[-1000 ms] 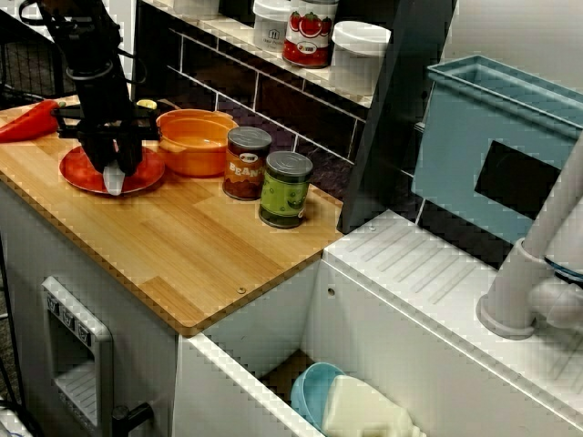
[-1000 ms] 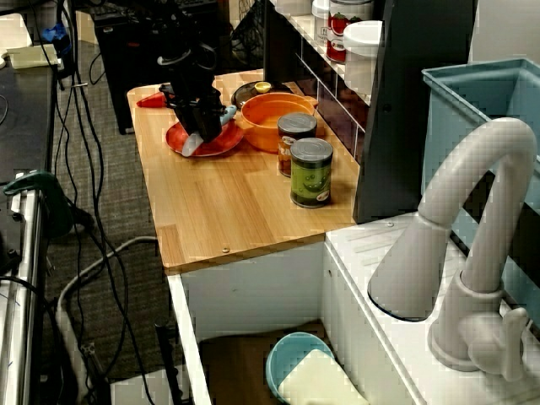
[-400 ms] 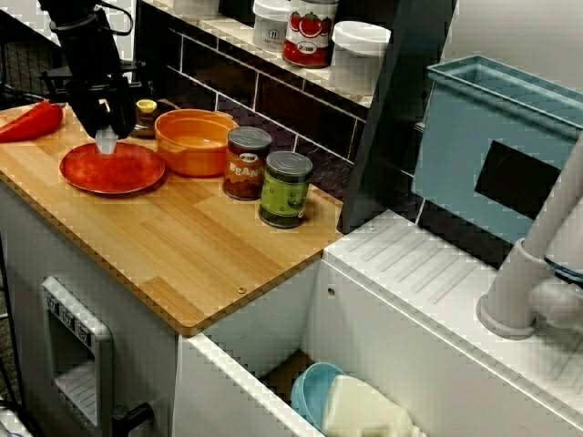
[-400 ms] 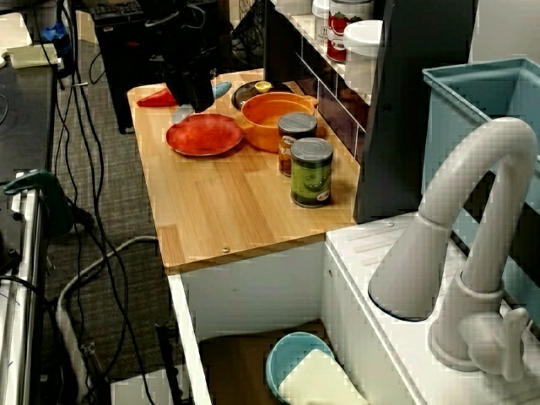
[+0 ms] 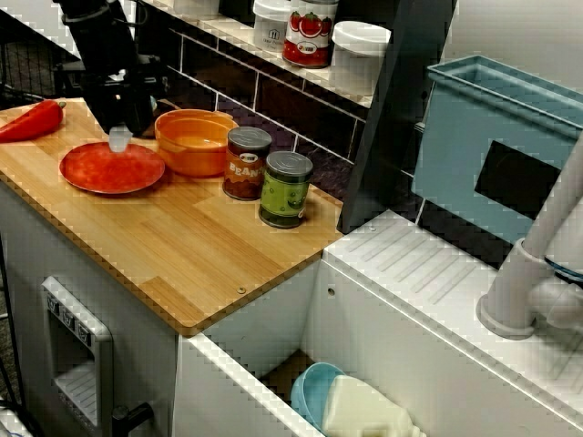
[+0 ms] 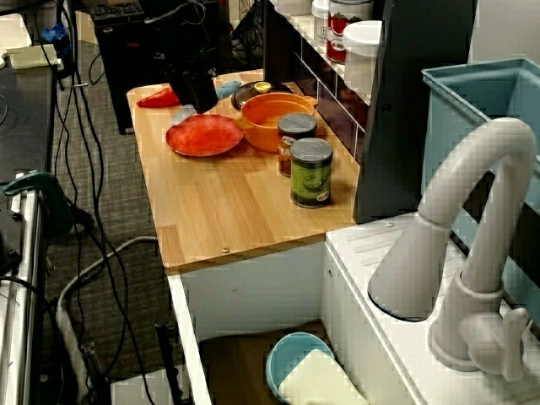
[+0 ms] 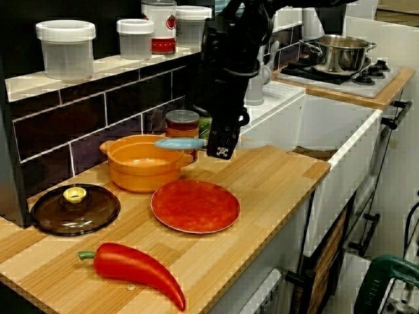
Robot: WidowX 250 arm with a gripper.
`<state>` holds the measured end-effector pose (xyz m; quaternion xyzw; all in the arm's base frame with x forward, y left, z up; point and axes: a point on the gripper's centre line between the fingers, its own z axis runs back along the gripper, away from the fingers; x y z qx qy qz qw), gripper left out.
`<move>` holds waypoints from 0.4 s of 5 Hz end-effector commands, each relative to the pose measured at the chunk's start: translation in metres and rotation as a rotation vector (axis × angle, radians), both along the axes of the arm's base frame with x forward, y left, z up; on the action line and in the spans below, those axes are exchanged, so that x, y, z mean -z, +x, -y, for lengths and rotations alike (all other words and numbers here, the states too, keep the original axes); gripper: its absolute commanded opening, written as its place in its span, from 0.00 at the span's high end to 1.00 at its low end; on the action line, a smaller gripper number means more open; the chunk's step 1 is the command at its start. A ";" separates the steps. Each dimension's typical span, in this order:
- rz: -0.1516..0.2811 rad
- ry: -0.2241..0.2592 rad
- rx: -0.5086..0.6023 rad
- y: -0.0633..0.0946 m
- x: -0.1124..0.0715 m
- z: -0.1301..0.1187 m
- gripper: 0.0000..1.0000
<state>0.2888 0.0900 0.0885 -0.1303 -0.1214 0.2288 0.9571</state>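
My gripper (image 5: 118, 127) hangs just above the far edge of a red plate (image 5: 111, 167), shut on a light blue utensil (image 5: 118, 139). In the view from the pepper end, the utensil (image 7: 178, 143) sticks out level from the gripper (image 7: 219, 147), over the rim of an orange pot (image 7: 144, 162) and above the plate (image 7: 195, 205). In the view over the tap, the gripper (image 6: 196, 99) is just behind the plate (image 6: 204, 135), left of the pot (image 6: 274, 118). The utensil (image 6: 224, 87) shows beside the gripper there.
A red pepper (image 7: 134, 268) lies at the counter's end. A dark glass lid (image 7: 75, 208) sits behind it. Two cans (image 5: 247, 162) (image 5: 285, 188) stand right of the pot. Jars line the shelf (image 5: 310, 27). A blue bowl (image 5: 314, 391) rests in the sink beside the tap (image 6: 456, 236).
The gripper rose from the plate's surface with the blue utensil in it and shifted slightly toward the orange pot. Nothing else moved.
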 end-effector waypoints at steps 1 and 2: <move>0.038 0.023 0.139 -0.012 -0.016 0.039 1.00; 0.026 0.026 0.174 -0.015 -0.006 0.051 1.00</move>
